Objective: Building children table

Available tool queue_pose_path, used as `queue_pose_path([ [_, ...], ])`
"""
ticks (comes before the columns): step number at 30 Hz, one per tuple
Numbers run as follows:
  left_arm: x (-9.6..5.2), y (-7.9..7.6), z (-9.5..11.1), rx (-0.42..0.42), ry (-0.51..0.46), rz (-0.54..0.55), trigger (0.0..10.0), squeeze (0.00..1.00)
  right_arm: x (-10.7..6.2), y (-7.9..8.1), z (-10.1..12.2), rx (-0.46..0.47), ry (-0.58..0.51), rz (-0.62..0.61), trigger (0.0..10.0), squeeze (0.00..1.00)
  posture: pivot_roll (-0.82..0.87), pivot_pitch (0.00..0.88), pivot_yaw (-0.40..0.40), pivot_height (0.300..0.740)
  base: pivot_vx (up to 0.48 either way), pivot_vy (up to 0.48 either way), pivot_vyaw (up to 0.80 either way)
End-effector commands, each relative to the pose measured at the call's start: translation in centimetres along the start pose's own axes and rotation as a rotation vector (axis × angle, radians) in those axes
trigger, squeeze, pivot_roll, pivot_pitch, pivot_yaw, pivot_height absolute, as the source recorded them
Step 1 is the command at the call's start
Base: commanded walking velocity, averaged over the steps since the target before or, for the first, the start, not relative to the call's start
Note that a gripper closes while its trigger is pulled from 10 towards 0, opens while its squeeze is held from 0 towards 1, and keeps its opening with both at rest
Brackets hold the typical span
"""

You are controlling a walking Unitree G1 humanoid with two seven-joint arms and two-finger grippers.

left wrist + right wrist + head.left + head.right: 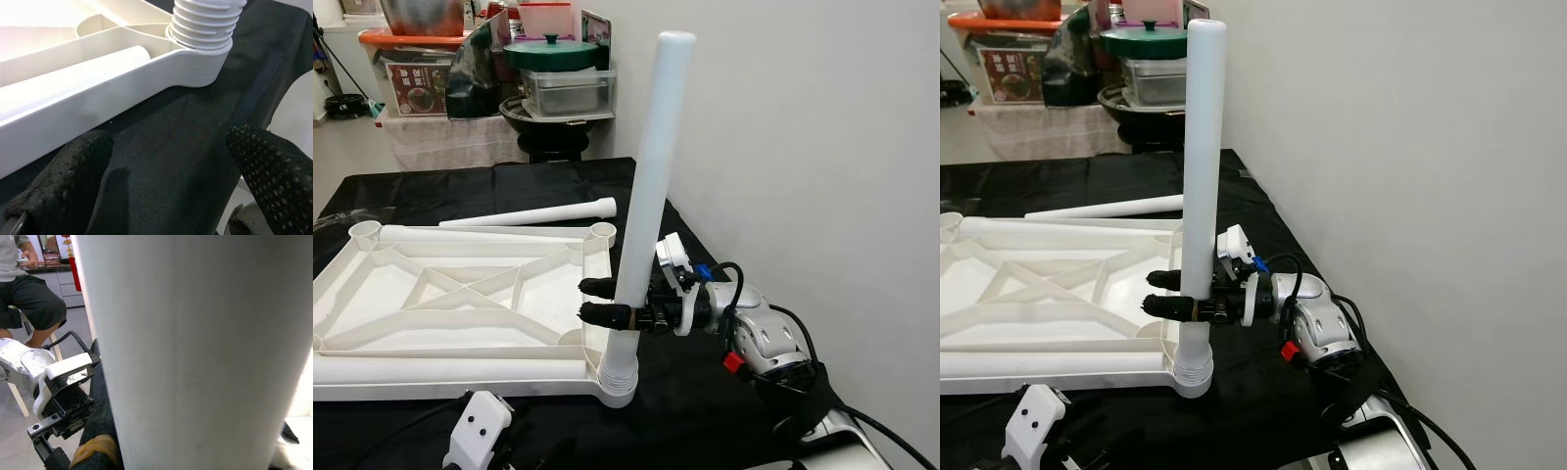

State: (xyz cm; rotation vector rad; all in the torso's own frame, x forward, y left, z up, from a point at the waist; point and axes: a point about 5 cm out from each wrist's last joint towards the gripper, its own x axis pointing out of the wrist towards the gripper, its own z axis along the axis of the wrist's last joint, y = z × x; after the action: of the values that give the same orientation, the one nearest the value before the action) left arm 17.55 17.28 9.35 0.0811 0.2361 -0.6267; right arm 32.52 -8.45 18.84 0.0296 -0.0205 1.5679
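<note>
Looks like someone's home, kinda cluttered. Past the right gripper (595, 300) sit stacked cooking pots (551, 54) and storage bins (411, 59).

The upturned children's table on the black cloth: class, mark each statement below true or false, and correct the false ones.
1. The right end effector grips the upright table leg. True.
2. The upright leg stands in a corner socket of the white tabletop. True.
3. A second leg stands upright too. False: it lies flat on the black cloth.
4. The left end effector holds the tabletop. False: it is open above the cloth.
</note>
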Motion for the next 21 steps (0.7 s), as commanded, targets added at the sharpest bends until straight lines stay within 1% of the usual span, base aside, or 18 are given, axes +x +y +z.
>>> queue_pose_path([
  [1, 0.0, -0.1, -0.4, -0.003, 0.005, -0.009, 10.0, 0.00, 0.6, 0.6, -2.1, 0.090, 0.029, 0.037, 10.0, 0.00, 0.17, 0.000, -0.062, 0.740, 0.000, 0.000, 0.00],
  [5, 0.0, 0.1, -0.4, 0.007, -0.005, 0.023, 10.0, 0.00, 0.7, 0.6, -2.4, 0.089, 0.022, -0.023, 10.0, 0.00, 0.17, 0.000, -0.062, 0.740, 0.000, 0.000, 0.00],
  [6, 0.0, 0.4, -0.2, 0.023, -0.013, 0.057, 10.0, 0.00, 0.6, 0.7, -2.6, 0.090, 0.023, -0.032, 10.0, 0.00, 0.17, 0.000, -0.062, 0.740, 0.000, 0.000, 0.00],
  [7, 0.0, 1.2, 0.5, 0.027, -0.041, 0.127, 10.0, 0.00, 0.5, 0.8, -2.8, 0.093, 0.018, -0.059, 10.0, 0.00, 0.16, 0.000, -0.061, 0.740, 0.000, 0.000, 0.00],
  [8, 0.0, 1.8, 1.1, 0.028, -0.062, 0.176, 10.0, 0.00, 0.4, 0.8, -3.0, 0.095, 0.013, -0.077, 10.0, 0.00, 0.16, 0.000, -0.061, 0.740, 0.000, 0.000, 0.00],
  [10, 0.0, 1.8, 1.1, 0.028, -0.062, 0.176, 10.0, 0.00, 0.4, 0.8, -3.0, 0.095, 0.013, -0.077, 10.0, 0.00, 0.16, 0.000, -0.061, 0.740, 0.000, 0.000, 0.00],
  [11, -0.2, 2.5, 2.0, 0.049, -0.089, 0.226, 10.0, 0.00, 0.2, 1.0, -3.1, 0.102, 0.010, -0.090, 10.0, 0.00, 0.16, 0.000, -0.063, 0.740, 0.000, 0.000, 0.00],
  [13, -0.6, 3.7, 5.6, 0.090, -0.210, 0.312, 10.0, 0.00, -0.4, 1.3, -3.5, 0.119, -0.001, -0.114, 10.0, 0.00, 0.17, 0.000, -0.065, 0.740, 0.000, 0.000, 0.00],
  [14, -0.6, 3.7, 5.6, 0.090, -0.210, 0.312, 10.0, 0.00, -0.4, 1.3, -3.5, 0.119, -0.001, -0.114, 10.0, 0.00, 0.17, 0.000, -0.065, 0.740, 0.000, 0.000, 0.00],
  [15, -0.7, 3.9, 6.9, 0.103, -0.254, 0.335, 10.0, 0.00, -0.5, 1.3, -3.6, 0.124, -0.004, -0.122, 10.0, 0.00, 0.17, 0.000, -0.065, 0.740, 0.000, 0.000, 0.00],
  [16, -0.7, 3.9, 6.9, 0.103, -0.254, 0.335, 10.0, 0.00, -0.5, 1.3, -3.6, 0.124, -0.004, -0.122, 10.0, 0.00, 0.17, 0.000, -0.065, 0.740, 0.000, 0.000, 0.00],
  [17, -0.8, 4.3, 7.8, 0.115, -0.289, 0.378, 10.0, 0.00, -0.6, 1.3, -3.7, 0.128, -0.007, -0.130, 10.0, 0.00, 0.17, 0.000, -0.065, 0.740, 0.000, 0.000, 0.00],
  [18, -0.9, 4.7, 8.0, 0.120, -0.304, 0.425, 10.0, 0.00, -0.6, 1.3, -3.8, 0.131, -0.013, -0.142, 10.0, 0.00, 0.17, 0.000, -0.064, 0.740, 0.000, 0.000, 0.00],
  [19, -0.9, 4.7, 8.0, 0.120, -0.304, 0.425, 10.0, 0.00, -0.6, 1.3, -3.8, 0.131, -0.013, -0.142, 10.0, 0.00, 0.17, 0.000, -0.064, 0.740, 0.000, 0.000, 0.00],
  [20, -1.0, 5.1, 7.6, 0.119, -0.291, 0.496, 10.0, 0.00, -0.5, 1.3, -3.8, 0.130, -0.019, -0.156, 10.0, 0.00, 0.17, 0.000, -0.061, 0.740, 0.000, 0.000, 0.00],
  [21, -1.0, 5.1, 7.6, 0.119, -0.291, 0.496, 10.0, 0.00, -0.5, 1.3, -3.8, 0.130, -0.019, -0.156, 10.0, 0.00, 0.17, 0.000, -0.061, 0.740, 0.000, 0.000, 0.00],
])
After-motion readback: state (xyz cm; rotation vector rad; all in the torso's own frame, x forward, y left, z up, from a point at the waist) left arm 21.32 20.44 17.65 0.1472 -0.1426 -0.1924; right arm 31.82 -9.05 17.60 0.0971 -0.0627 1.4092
